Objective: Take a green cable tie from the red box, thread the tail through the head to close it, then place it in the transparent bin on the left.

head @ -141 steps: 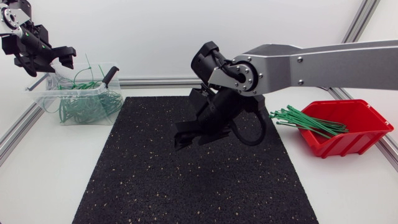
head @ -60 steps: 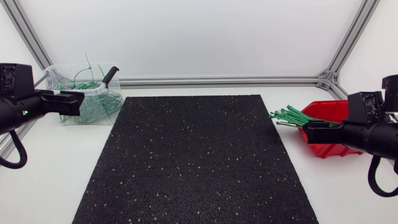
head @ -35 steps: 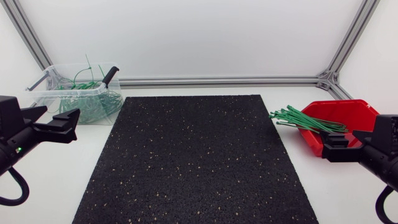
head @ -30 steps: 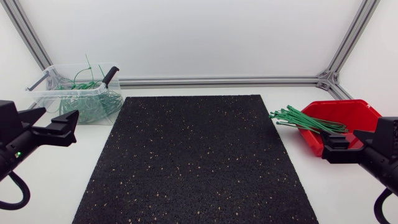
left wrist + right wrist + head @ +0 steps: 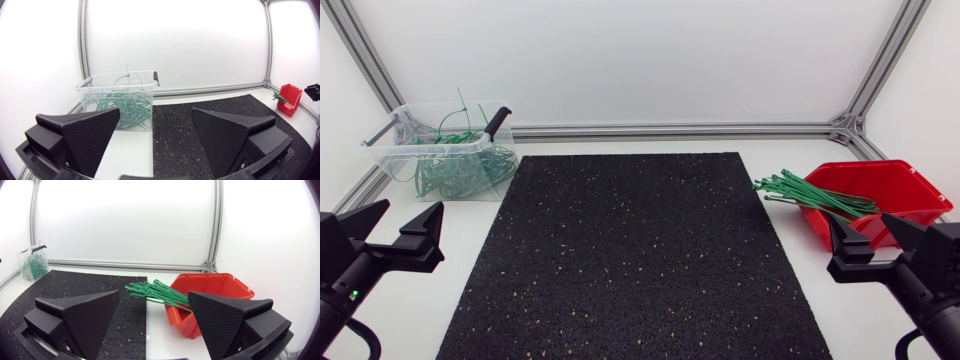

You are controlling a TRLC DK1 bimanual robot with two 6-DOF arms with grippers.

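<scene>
Hanging at the frame's lower corners, left hand (image 5: 408, 208) and right hand (image 5: 861, 222), each spread wide over the counter (image 5: 420, 310). Farther up, right side: green cable ties (image 5: 810, 195) spilling from the red box (image 5: 916, 186). Upper left: transparent bin (image 5: 395, 158) with looped ties (image 5: 455, 168).

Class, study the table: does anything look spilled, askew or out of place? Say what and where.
The straight green cable ties overhang the rim of the red plastic box, ends fanning toward the black speckled mat. In the transparent plastic bin, one tie's tail pokes above the rim.
</scene>
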